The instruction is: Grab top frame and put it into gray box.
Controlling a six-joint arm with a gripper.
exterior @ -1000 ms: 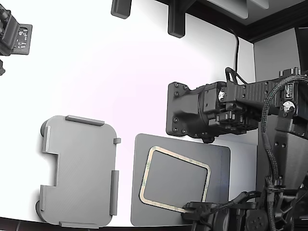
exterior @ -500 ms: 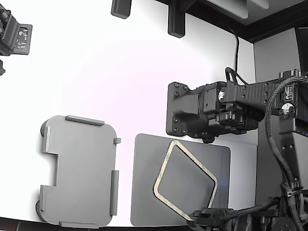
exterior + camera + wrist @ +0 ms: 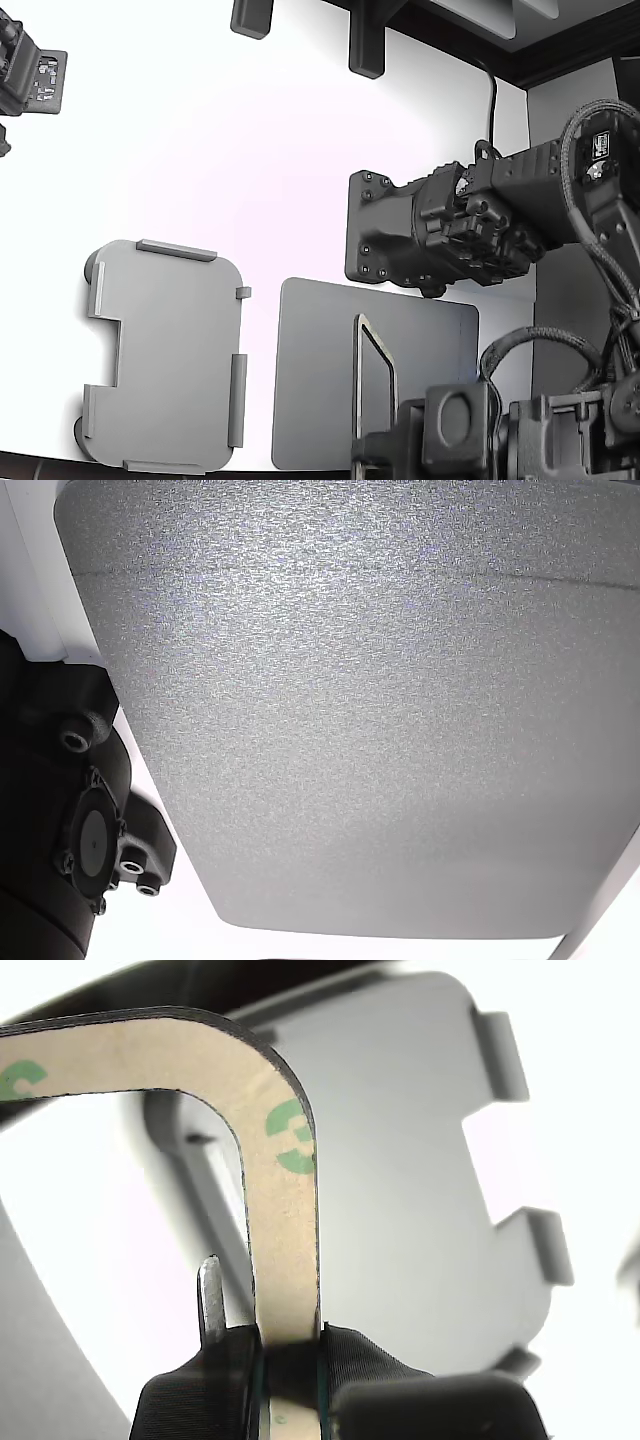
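Claw point(image 3: 290, 1360) pinches top frame point(image 3: 285, 1220) | tips in view | gray box point(image 3: 400, 1180) blurred

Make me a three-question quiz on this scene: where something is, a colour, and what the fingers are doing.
1. In the exterior view, where is the gray box relative to the mat?
A. To its left
B. To its right
C. On top of it

2. What colour are the marks on the frame?
A. Red
B. Green
C. Blue

3. What are the fingers doing?
A. Hanging open over the box
B. Pinching the frame
C. Pressing on the mat

Answers: 1 A, the box lies on the white table left of the darker mat. 2 B, the wrist view shows green marks on the tan strip. 3 B, the gripper is closed on the frame's edge, and the frame stands tilted up off the mat.
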